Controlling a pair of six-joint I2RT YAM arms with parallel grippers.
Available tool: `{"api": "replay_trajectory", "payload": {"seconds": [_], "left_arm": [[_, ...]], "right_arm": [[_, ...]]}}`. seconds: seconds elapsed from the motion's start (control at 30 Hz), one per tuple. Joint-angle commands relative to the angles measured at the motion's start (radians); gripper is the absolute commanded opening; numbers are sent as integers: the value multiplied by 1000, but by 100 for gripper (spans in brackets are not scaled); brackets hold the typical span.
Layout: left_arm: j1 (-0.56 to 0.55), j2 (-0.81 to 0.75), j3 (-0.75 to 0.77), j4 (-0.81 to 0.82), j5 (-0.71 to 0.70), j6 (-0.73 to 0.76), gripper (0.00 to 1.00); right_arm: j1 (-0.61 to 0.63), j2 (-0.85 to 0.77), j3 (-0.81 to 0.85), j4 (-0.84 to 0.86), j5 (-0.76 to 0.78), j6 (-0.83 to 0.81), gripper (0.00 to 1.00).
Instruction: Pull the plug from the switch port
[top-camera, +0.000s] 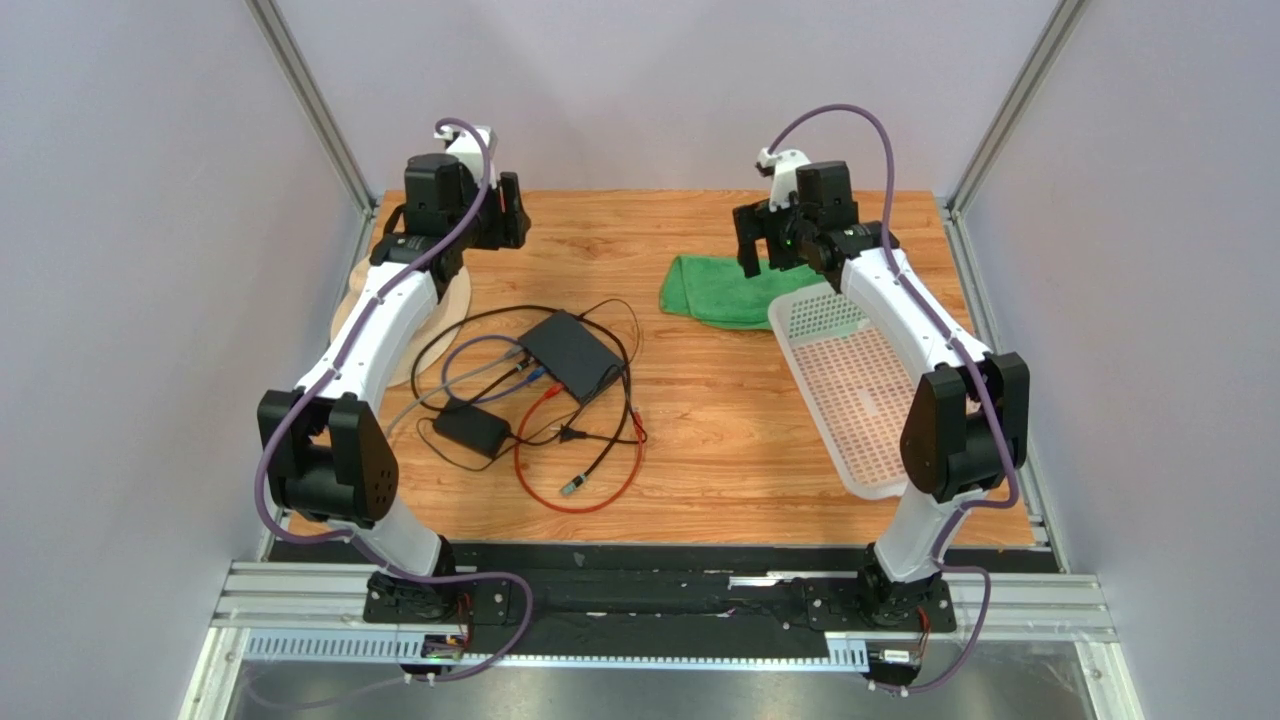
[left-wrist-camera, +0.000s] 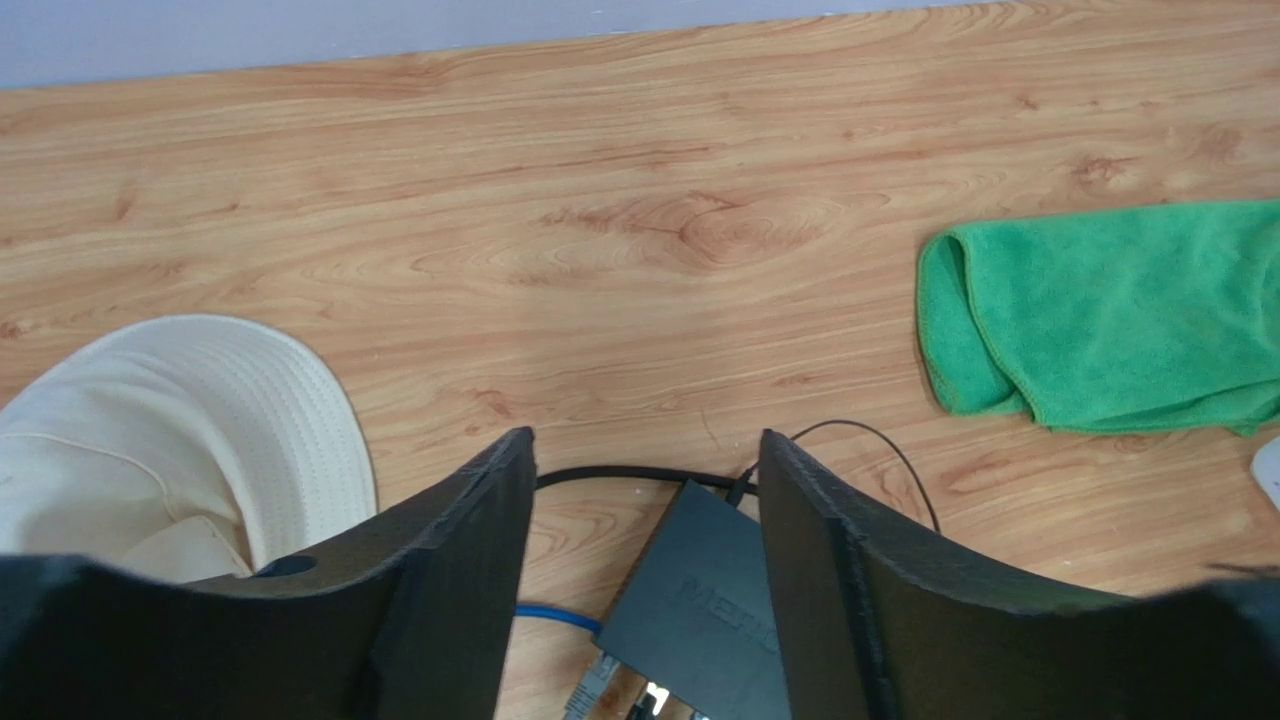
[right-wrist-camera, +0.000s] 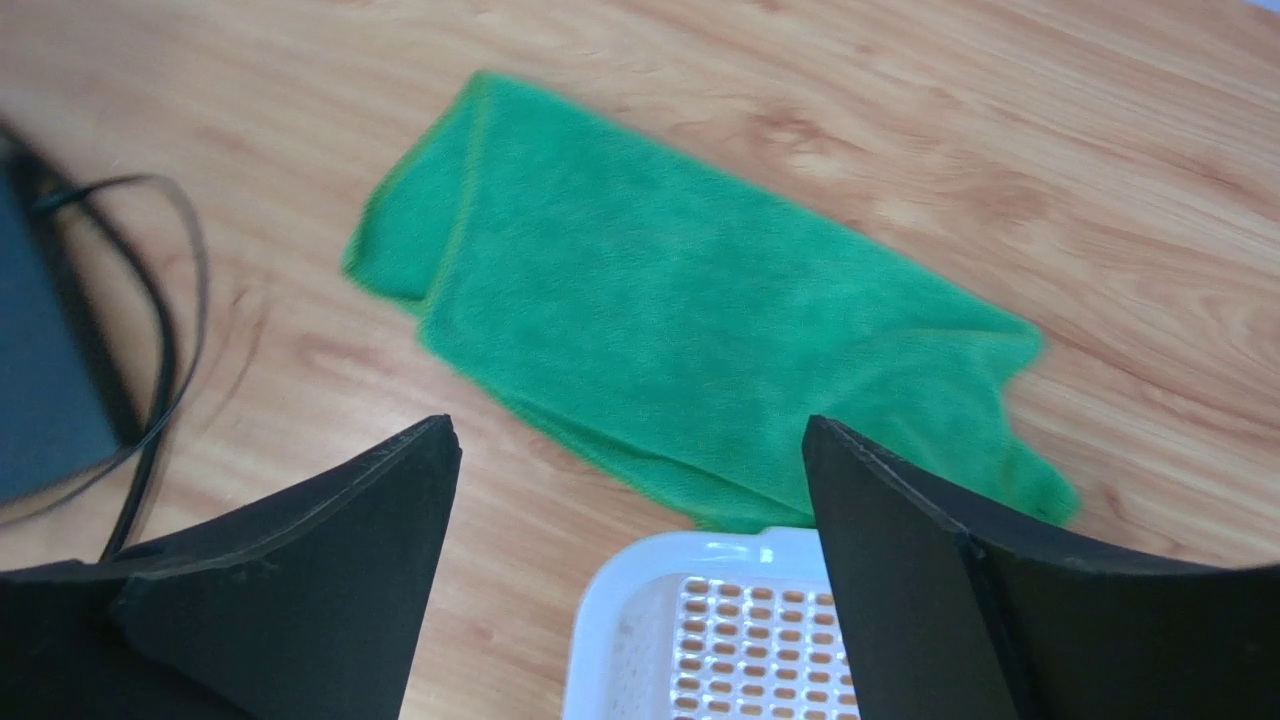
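Note:
The switch (top-camera: 571, 354) is a flat black box lying left of the table's middle, with several cables plugged into its near-left edge (top-camera: 526, 365). Which socket is the switch port cannot be told. In the left wrist view the switch (left-wrist-camera: 706, 600) shows low between my fingers, with a blue cable (left-wrist-camera: 556, 615) and grey plugs (left-wrist-camera: 601, 683) at its side and a black plug (left-wrist-camera: 741, 488) at its far corner. My left gripper (left-wrist-camera: 646, 450) (top-camera: 504, 218) hangs open and empty above the table behind the switch. My right gripper (right-wrist-camera: 628, 435) (top-camera: 789, 248) is open and empty over the tray's far corner.
A green cloth (top-camera: 736, 293) (right-wrist-camera: 676, 315) lies at the back centre. A white perforated tray (top-camera: 857, 383) (right-wrist-camera: 706, 630) sits on the right. A cream hat (left-wrist-camera: 181, 435) lies at the left edge. A small black adapter brick (top-camera: 466, 429) and red, black and blue cable loops (top-camera: 579, 465) spread in front of the switch.

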Motion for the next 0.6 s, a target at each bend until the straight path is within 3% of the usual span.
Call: {"api": "replay_trajectory", "payload": {"seconds": [0.0,0.07,0.3,0.57], "left_arm": [[-3,-31,-20,6,6,-15,78],[-3,-31,-30,12,-2,-23,84],[-4,-48,-85,24,-2,-43,88],[-18,-66,-137,27,0,-46,88]], "right_arm": [[21,21,45,-159,-311,-169,88],[36,42,56,-226,-456,-301,85],[90,99,48,-353,-399,-363,79],[78,116,-19,-502,-290,-381,50]]}}
